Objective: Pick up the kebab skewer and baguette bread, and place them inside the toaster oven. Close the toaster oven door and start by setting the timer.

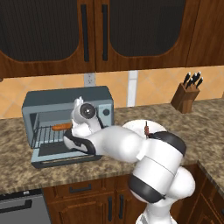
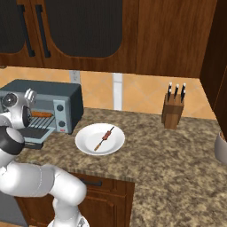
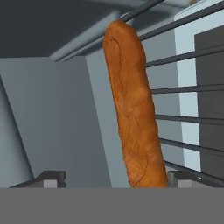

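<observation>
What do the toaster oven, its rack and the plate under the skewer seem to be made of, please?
The toaster oven looks like blue-grey painted metal: flat, matte panels. The wire rack seems to be bare metal: thin grey parallel rods. The plate looks like glazed ceramic, smooth and plain white, though plastic is possible.

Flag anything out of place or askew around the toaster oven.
Nothing stands out. The baguette bread lies on the rack inside the toaster oven, the toaster oven door is down, and the kebab skewer rests on the white plate.
</observation>
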Controlling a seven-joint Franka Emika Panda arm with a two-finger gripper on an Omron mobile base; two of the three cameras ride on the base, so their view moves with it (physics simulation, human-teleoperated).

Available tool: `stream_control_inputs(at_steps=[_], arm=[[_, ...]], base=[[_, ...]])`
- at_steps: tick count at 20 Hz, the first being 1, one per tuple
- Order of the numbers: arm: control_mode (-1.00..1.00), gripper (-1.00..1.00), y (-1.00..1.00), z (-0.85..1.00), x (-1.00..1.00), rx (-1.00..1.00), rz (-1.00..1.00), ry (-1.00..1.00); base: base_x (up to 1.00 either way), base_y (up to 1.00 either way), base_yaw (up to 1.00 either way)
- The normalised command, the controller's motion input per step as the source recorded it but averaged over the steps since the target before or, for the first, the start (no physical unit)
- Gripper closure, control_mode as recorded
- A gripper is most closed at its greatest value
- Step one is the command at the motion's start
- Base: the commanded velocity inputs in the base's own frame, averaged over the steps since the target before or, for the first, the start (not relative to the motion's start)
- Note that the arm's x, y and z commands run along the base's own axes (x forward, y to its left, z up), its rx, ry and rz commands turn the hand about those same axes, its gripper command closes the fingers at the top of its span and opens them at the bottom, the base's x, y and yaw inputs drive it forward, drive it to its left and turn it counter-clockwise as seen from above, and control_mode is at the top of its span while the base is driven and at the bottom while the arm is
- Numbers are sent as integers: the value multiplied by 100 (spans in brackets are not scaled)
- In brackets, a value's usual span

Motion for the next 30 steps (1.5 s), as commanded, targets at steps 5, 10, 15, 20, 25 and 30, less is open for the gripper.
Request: stream_control_inputs(at_steps=[5, 10, 15, 20, 25, 30], arm=[[-100, -100, -22, 48, -20, 0, 0, 11], [-100, -100, -30, 31, -44, 0, 0, 10], [-100, -100, -39, 0, -83, -1, 0, 4], [-100, -100, -53, 19, -56, -2, 0, 3], [-100, -100, -55, 16, -33, -8, 0, 2], [-100, -100, -48, 11, -13, -23, 1, 2]], base=[[0, 0, 0], [0, 0, 0], [0, 0, 0], [0, 0, 0], [0, 0, 0], [0, 0, 0]])
